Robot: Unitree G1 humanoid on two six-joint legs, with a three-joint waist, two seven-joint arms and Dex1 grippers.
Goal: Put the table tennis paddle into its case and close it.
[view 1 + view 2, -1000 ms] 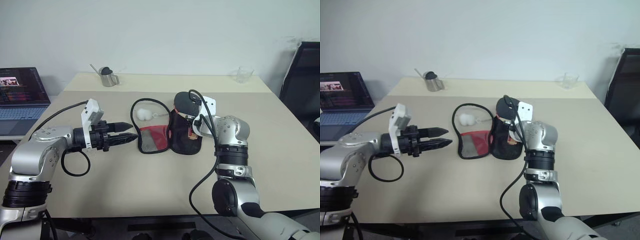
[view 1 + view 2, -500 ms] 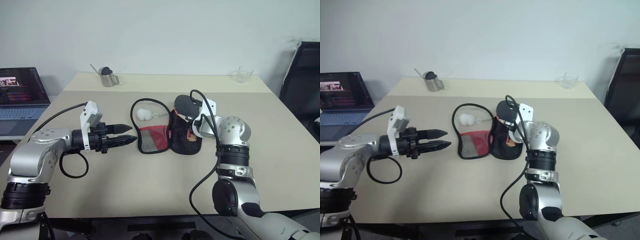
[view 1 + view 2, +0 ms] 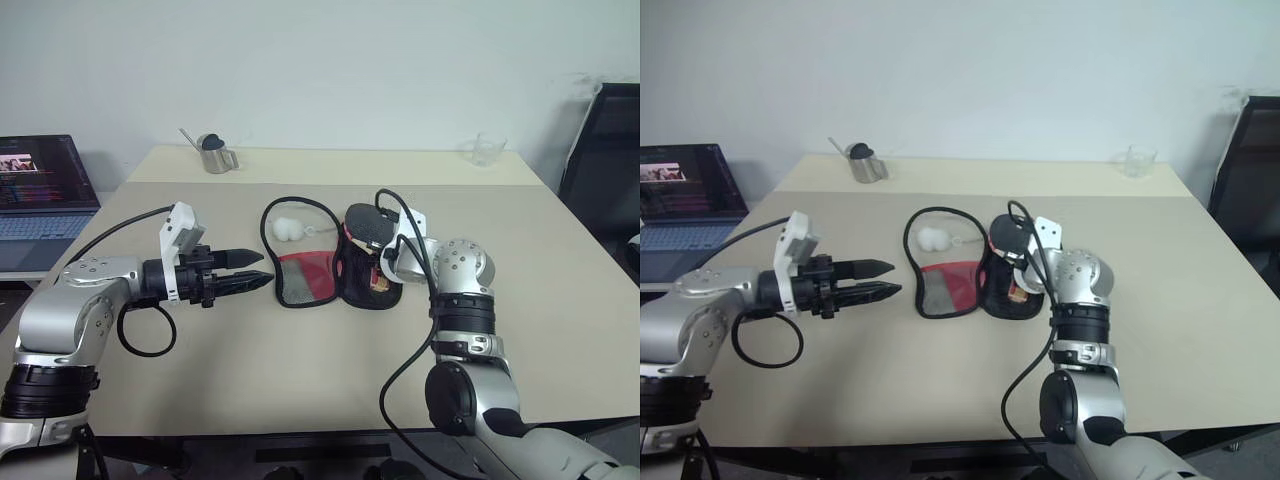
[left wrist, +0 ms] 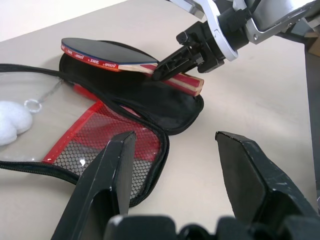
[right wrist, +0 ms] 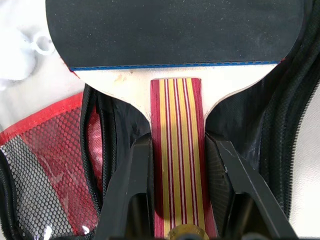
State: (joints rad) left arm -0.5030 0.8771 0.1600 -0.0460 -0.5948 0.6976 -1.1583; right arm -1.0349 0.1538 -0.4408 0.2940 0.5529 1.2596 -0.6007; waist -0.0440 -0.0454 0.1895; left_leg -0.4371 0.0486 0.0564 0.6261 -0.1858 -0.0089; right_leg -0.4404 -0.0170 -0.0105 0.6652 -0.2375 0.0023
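The case [image 3: 335, 268] lies unzipped and spread flat on the beige table [image 3: 300, 370], one half showing a red panel with black mesh, the other half plain black lining. The table tennis paddle [image 4: 115, 56] sits over the black half, its black-rubber blade tilted up off the lining and its striped handle low toward the case's narrow end; it is not yet tucked inside. A white ball charm [image 3: 289, 229] rests on the table within the loop of the open zip edge, joined to the case by a short cord and ring.

The right gripper [image 5: 176, 160] pinches the paddle by its handle, one black finger pressed against each side of the red-and-yellow wood. The left gripper [image 3: 252, 269] hangs level just left of the case, its two fingers spread apart with nothing between them.

In the head views the right wrist and its cable cover the paddle's handle, so the grip itself is plain only from the wrist cameras.

Compared with a second ago, the paddle has sunk lower over the black half, while the left gripper has kept its place.

At the table's far edge stand a small metal jug [image 3: 214, 154] and a clear glass cup [image 3: 489, 149]; an open laptop [image 3: 42, 190] sits off to the left.
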